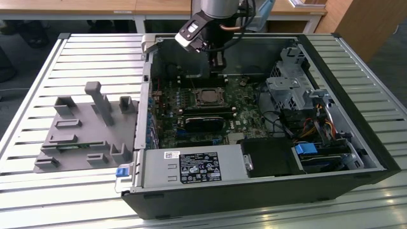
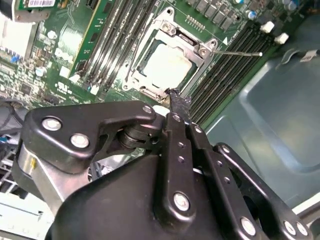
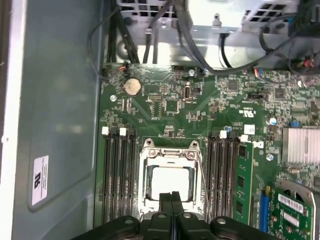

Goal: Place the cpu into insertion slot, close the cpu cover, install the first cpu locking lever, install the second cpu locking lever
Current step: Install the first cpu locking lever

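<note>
The cpu (image 3: 170, 182), a pale metal square, lies flat in the insertion slot (image 1: 198, 98) on the green motherboard (image 3: 165, 107). Its silver cpu cover (image 3: 169, 153) lies down around it as a frame; the cpu (image 2: 167, 65) and cover (image 2: 199, 49) also appear in the second wrist view. One thin wire locking lever (image 2: 240, 52) sticks out sideways from the socket, away from the cover. My gripper (image 3: 172, 196) hovers just above the socket's edge, shut with nothing between its black fingers. In the exterior view the gripper (image 1: 218, 72) hangs inside the case behind the socket.
Long black memory slots (image 3: 119, 175) flank the socket on both sides. The open computer case (image 1: 356, 95) holds a drive cage (image 1: 289, 90), cables (image 1: 318, 126) and a power supply (image 1: 190, 167). A grey fixture (image 1: 83, 129) sits on the slatted table (image 1: 38, 191) at the exterior view's left.
</note>
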Robot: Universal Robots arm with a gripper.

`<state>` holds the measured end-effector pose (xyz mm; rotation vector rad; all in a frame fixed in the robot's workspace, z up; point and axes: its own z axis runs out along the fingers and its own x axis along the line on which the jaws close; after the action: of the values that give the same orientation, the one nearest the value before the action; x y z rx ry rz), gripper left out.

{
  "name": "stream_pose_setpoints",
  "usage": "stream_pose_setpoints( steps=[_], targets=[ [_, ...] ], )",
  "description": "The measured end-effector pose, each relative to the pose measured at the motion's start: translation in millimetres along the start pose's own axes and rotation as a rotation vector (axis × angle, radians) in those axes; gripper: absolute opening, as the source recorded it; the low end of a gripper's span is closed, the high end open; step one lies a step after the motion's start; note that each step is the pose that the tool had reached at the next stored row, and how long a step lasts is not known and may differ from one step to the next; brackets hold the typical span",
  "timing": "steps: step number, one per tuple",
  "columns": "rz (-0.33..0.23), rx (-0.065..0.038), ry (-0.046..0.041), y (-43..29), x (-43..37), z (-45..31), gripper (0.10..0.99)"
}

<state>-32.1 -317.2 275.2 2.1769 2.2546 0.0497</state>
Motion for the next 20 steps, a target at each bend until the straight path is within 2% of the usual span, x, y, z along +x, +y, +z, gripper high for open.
stream_pose_setpoints(
  steps=[10,16,20],
  targets=[
    [-0.177,0.003,0.0049,-0.2,0.0,0.1,0.110],
    [-0.228,0.004,0.0063,-1.5,0.5,0.1,0.110],
    [-0.287,0.005,0.0080,-1.5,0.7,0.3,0.110]
  ],
)
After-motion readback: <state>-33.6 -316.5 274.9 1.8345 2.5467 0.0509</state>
